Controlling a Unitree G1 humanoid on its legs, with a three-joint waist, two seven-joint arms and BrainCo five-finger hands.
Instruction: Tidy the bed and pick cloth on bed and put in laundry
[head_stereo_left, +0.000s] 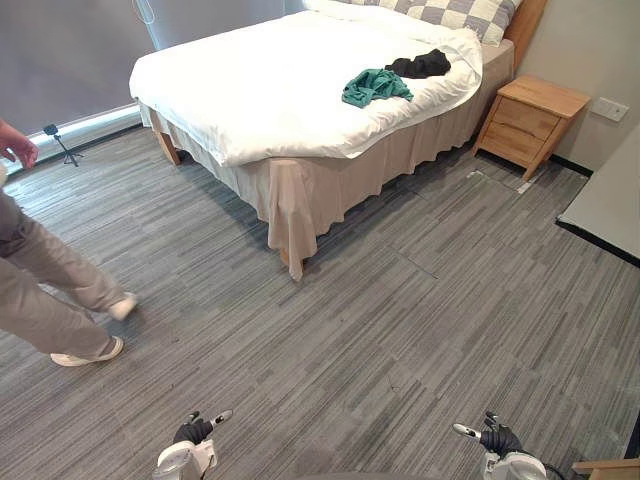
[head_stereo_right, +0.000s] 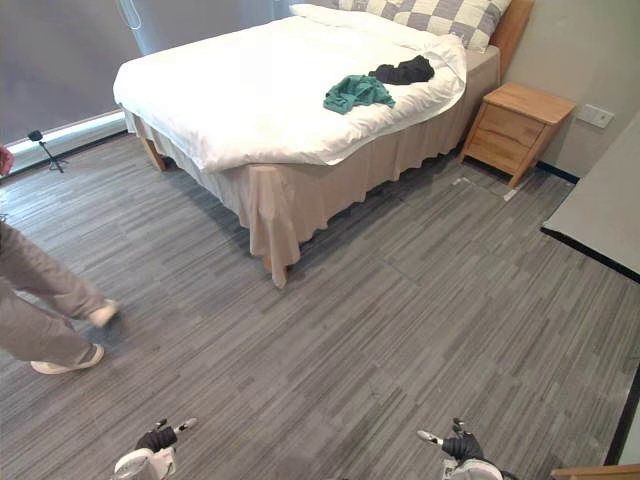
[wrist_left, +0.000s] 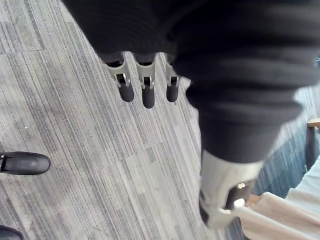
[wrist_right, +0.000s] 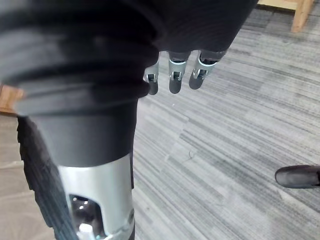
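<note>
A teal cloth (head_stereo_left: 376, 86) lies crumpled on the white duvet of the bed (head_stereo_left: 260, 90), near its right side. Just beyond it, closer to the pillows, is a black cloth (head_stereo_left: 420, 66). Both my hands hang low over the grey floor, far from the bed. My left hand (head_stereo_left: 192, 435) is at the bottom left with relaxed fingers (wrist_left: 145, 85) and holds nothing. At the bottom right, my right hand (head_stereo_left: 495, 438) is also open and empty, its fingers (wrist_right: 175, 75) pointing at the floor.
A person (head_stereo_left: 50, 290) walks at the left on the striped floor. A wooden nightstand (head_stereo_left: 530, 115) stands right of the bed. Checkered pillows (head_stereo_left: 460, 12) lie at the headboard. A small tripod (head_stereo_left: 55, 135) stands by the far-left wall. A pale slab (head_stereo_left: 610, 200) is at the right edge.
</note>
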